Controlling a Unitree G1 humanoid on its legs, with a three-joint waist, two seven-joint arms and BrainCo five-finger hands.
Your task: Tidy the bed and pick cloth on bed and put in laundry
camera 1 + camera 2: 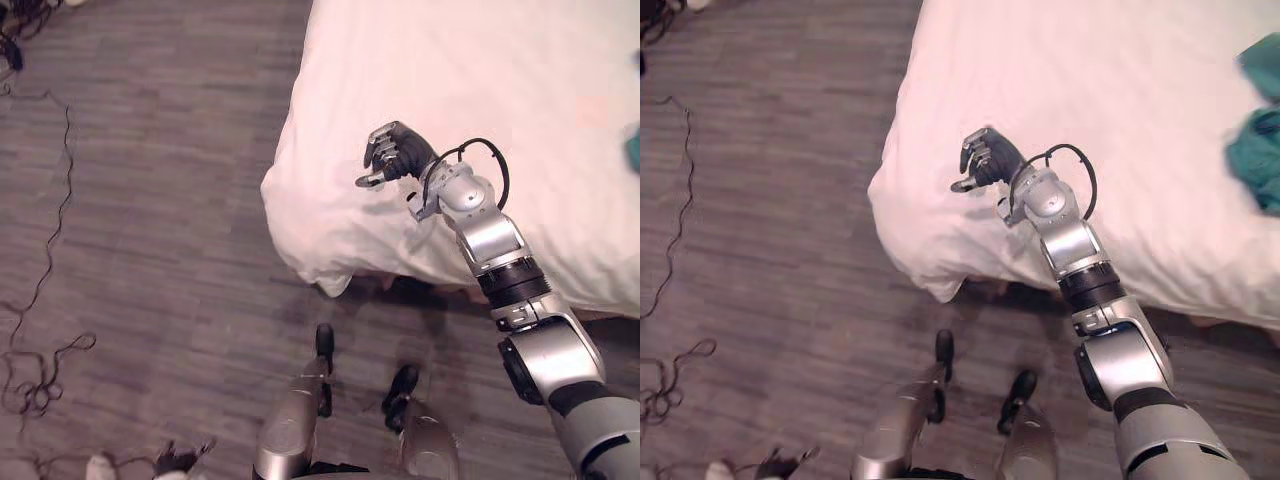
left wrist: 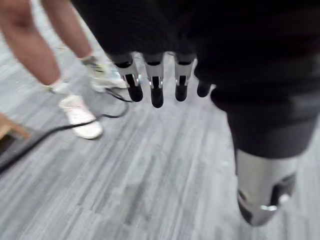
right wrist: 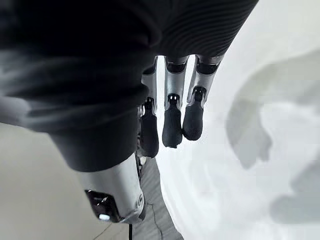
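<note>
Right hand (image 1: 985,160): held over the bed (image 1: 1120,80) corner — fingers loose, nothing held.
Left hand (image 2: 156,90): seen off the bed — fingers straight, nothing held.
Teal cloth (image 1: 1258,150): laid on the bed.

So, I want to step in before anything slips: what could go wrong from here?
The teal cloth lies far across the white cover from the right hand, which hangs open above its corner; the reach may fall short. The hand could catch that cover and pull it askew. A person stands near the left hand; a swing might hit them.
</note>
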